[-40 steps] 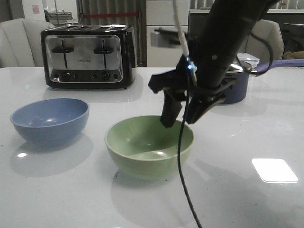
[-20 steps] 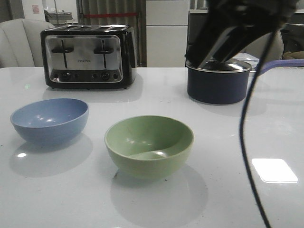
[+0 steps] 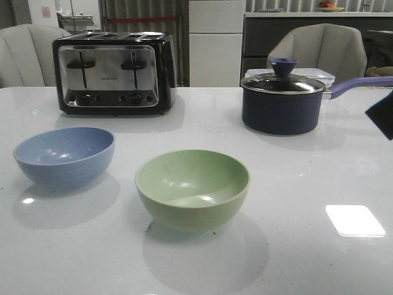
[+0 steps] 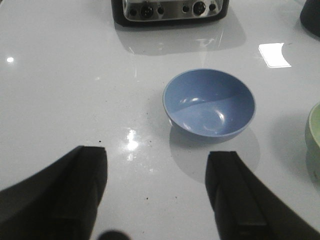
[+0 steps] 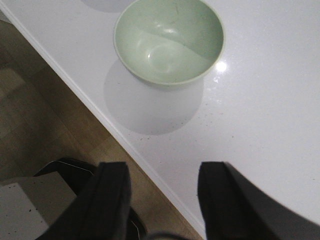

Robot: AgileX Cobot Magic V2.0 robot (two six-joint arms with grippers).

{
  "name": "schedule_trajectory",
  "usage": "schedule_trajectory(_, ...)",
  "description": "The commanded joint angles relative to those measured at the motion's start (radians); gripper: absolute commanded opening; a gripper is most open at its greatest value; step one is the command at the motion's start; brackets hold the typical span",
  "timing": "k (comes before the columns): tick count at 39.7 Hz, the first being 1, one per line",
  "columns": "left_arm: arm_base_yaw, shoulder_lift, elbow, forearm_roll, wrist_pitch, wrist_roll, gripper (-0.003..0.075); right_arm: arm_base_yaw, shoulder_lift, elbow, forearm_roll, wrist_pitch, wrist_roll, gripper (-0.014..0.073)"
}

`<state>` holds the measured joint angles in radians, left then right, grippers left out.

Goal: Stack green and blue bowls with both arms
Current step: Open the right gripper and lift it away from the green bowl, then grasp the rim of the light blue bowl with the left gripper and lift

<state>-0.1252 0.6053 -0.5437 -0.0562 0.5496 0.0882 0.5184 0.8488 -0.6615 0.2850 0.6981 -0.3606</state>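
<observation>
The pale green bowl [image 3: 193, 189] sits upright on the white table near the front centre; it also shows in the right wrist view [image 5: 169, 41]. The light blue bowl [image 3: 64, 155] sits upright to its left, apart from it, and shows in the left wrist view [image 4: 209, 103]. My left gripper [image 4: 156, 172] is open and empty above bare table short of the blue bowl. My right gripper [image 5: 162, 187] is open and empty, over the table's front edge, away from the green bowl. Only a dark bit of the right arm [image 3: 382, 114] shows at the front view's right edge.
A black and chrome toaster [image 3: 113, 72] stands at the back left. A dark lidded saucepan [image 3: 282, 101] with a purple handle stands at the back right. The table's front edge [image 5: 100, 112] and the floor below show in the right wrist view.
My right arm, which hung over the green bowl a second ago, has lifted and withdrawn to the right, almost out of the front view. The bowls have not moved.
</observation>
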Motion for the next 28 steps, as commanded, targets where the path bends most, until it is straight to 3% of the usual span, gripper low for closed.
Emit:
schedule_trajectory(1, 0.003, 0.04, -0.08, -0.003, 0.0, 0.014, 0.0489, -0.002, -0.024, -0.021, 0.008, -0.053, -0.015, 0.0435)
schedule_trajectory(10, 0.003, 0.242, -0.226, -0.003, 0.134, 0.014, 0.0489, -0.002, -0.021, -0.021, 0.008, -0.057, -0.015, 0.0435)
schedule_trajectory(28, 0.003, 0.755, -0.475, -0.021, 0.12, 0.014, 0.0489, -0.002, -0.021, -0.021, 0.008, -0.055, -0.015, 0.0435)
